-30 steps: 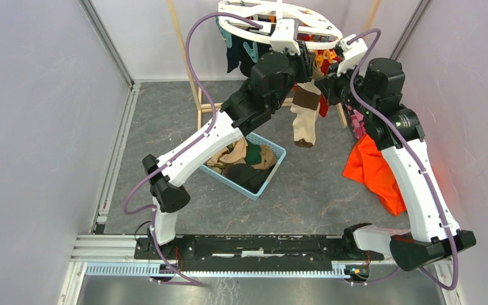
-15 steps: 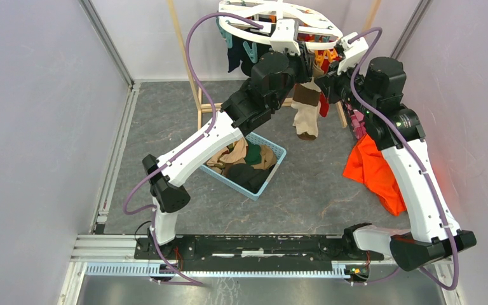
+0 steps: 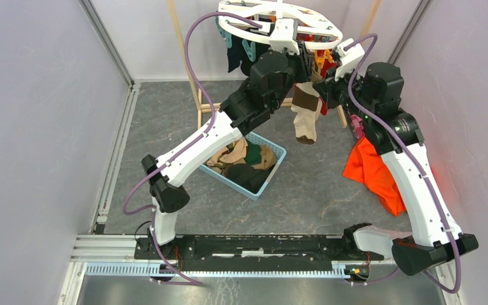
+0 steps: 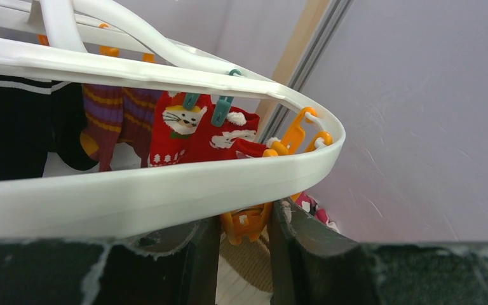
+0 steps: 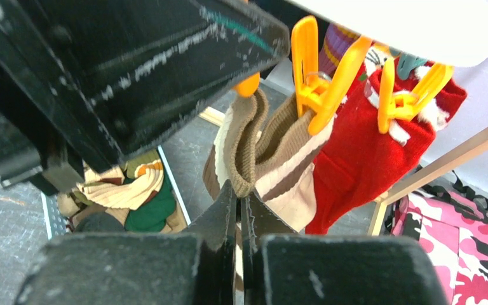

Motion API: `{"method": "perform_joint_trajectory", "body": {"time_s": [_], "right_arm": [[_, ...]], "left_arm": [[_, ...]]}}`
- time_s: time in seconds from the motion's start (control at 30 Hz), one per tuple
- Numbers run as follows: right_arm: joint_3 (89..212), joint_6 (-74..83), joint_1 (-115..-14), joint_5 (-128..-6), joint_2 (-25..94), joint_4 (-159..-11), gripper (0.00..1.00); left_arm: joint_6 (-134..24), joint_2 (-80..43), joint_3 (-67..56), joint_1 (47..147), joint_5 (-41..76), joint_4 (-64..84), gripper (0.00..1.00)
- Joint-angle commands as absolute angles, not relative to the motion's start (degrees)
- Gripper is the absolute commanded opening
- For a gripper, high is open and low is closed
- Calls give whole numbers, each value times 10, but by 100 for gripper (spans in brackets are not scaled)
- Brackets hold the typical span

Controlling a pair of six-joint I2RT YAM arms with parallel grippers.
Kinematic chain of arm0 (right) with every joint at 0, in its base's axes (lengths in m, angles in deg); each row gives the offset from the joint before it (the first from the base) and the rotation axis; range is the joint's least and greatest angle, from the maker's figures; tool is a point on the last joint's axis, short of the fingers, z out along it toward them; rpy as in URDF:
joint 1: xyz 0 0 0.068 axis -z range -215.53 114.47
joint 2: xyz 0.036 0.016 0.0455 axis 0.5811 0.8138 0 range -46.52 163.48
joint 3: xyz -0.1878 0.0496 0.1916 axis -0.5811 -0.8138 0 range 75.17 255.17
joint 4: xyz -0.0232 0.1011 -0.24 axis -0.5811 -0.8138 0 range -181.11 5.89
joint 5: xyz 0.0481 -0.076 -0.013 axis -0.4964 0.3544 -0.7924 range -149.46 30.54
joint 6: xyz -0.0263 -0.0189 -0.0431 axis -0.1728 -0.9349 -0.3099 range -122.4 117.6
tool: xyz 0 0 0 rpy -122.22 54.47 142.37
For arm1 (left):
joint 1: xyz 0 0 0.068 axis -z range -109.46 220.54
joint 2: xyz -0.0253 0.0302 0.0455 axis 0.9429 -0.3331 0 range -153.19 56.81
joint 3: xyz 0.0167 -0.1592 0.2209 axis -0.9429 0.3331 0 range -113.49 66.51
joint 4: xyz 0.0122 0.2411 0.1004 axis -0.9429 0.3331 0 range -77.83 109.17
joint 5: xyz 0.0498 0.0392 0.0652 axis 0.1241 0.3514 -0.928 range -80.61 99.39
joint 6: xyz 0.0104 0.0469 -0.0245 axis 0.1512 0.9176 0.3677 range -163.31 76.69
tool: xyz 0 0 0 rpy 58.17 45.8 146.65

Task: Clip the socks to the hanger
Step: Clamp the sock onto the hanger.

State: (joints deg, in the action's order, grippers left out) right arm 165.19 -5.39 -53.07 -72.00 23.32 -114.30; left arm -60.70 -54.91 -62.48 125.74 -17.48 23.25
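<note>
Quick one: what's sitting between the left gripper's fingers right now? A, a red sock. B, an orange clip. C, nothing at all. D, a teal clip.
B: the left wrist view shows the orange clip between the fingers of the left gripper, just under the hanger rim, with the brown striped sock below it.

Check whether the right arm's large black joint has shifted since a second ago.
Yes: the large black joint slid slightly down the view, toward the bright orange cloth.
</note>
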Motion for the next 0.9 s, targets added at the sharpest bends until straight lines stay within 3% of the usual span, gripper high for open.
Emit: {"method": "perform_joint_trajectory", "body": {"time_s": [0.0, 0.87], "right_arm": [[1638, -66, -534, -716, 208, -1129, 0], [1669, -90, -548, -687, 218, -1117, 0]], "left_arm": [[-623, -514, -629, 1252, -183, 240, 2], [-639, -513, -629, 1251, -176, 259, 2]]}}
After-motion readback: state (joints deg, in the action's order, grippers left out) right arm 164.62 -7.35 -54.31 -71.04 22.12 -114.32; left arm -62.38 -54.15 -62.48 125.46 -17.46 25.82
